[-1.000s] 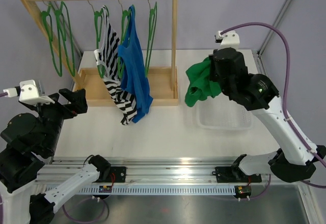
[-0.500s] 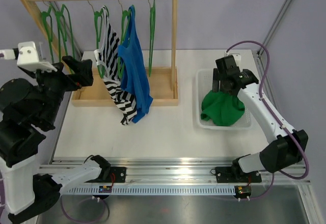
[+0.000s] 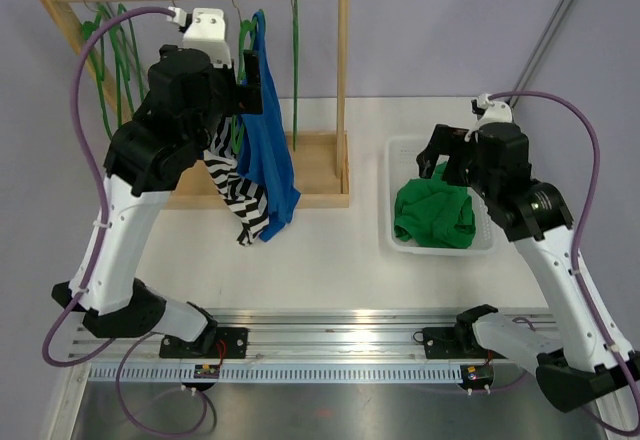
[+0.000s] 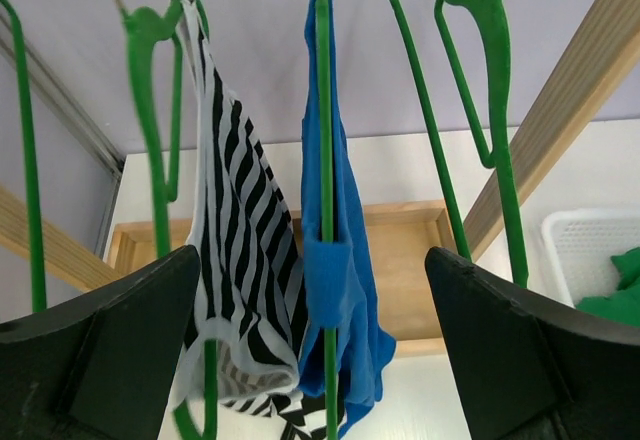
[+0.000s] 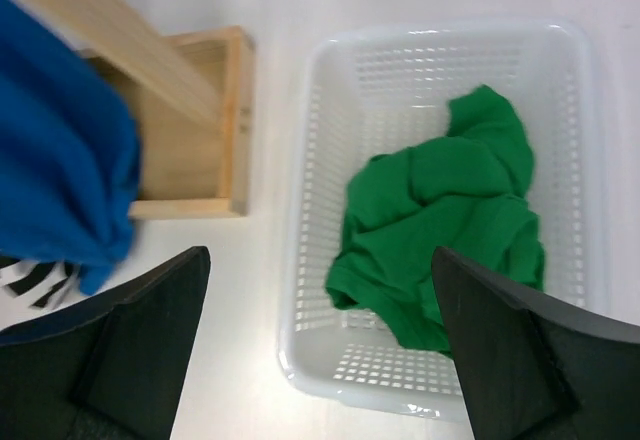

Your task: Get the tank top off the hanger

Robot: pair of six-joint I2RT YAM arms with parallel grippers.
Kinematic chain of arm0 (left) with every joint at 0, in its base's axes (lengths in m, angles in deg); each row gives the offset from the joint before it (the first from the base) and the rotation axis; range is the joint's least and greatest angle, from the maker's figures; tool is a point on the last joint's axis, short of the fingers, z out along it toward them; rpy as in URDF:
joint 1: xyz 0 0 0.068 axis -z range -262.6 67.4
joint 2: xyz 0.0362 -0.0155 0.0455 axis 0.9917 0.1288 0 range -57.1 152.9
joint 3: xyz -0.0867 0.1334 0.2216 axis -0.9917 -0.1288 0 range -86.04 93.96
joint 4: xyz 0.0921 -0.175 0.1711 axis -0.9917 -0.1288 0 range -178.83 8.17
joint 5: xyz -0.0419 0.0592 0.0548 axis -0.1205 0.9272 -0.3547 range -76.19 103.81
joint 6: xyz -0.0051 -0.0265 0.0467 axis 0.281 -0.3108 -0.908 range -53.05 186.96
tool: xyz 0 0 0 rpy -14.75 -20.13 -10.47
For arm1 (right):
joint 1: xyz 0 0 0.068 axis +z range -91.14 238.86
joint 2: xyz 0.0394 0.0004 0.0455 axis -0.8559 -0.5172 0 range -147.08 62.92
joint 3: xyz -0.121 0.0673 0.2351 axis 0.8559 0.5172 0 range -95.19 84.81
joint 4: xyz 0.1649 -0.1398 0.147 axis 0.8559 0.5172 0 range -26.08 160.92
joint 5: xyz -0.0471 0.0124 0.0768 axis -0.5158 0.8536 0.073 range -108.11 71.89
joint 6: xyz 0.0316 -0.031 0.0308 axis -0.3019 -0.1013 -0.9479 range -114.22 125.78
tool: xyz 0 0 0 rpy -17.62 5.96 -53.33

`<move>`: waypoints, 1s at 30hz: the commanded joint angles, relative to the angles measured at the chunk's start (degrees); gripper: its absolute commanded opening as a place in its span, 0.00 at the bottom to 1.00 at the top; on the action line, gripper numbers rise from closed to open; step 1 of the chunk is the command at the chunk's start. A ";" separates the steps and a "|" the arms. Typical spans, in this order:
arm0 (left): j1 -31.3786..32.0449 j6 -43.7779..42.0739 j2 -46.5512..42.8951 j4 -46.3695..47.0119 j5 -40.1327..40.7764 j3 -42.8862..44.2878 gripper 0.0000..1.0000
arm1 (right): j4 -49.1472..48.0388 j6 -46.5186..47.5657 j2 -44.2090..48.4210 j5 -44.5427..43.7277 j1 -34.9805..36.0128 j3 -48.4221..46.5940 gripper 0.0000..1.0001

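Aim counts most: left gripper (image 4: 315,290), jaws spread wide and empty, faces the blue tank top (image 4: 345,260) hung on its green hanger (image 4: 323,110) beside the striped top (image 4: 235,210), so pinch cloth alone, clear of the hanger

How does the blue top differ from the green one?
The blue top hangs full length on a hanger; the green top lies crumpled in the white basket. The blue top is upright and narrow; the green top is a low heap. Both are plain, single-coloured cloth.
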 commanded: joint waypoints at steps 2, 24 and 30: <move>-2.15 -4.17 4.24 3.09 -2.68 5.65 0.99 | -5.22 -1.83 4.05 17.21 -0.06 3.11 0.99; -14.55 -2.68 19.90 -0.95 -22.46 19.19 0.38 | -5.84 -2.72 6.34 27.44 -0.06 8.56 0.89; -14.55 -1.81 19.99 1.07 -23.69 19.29 0.10 | -4.87 -1.49 5.81 27.44 0.03 9.00 0.88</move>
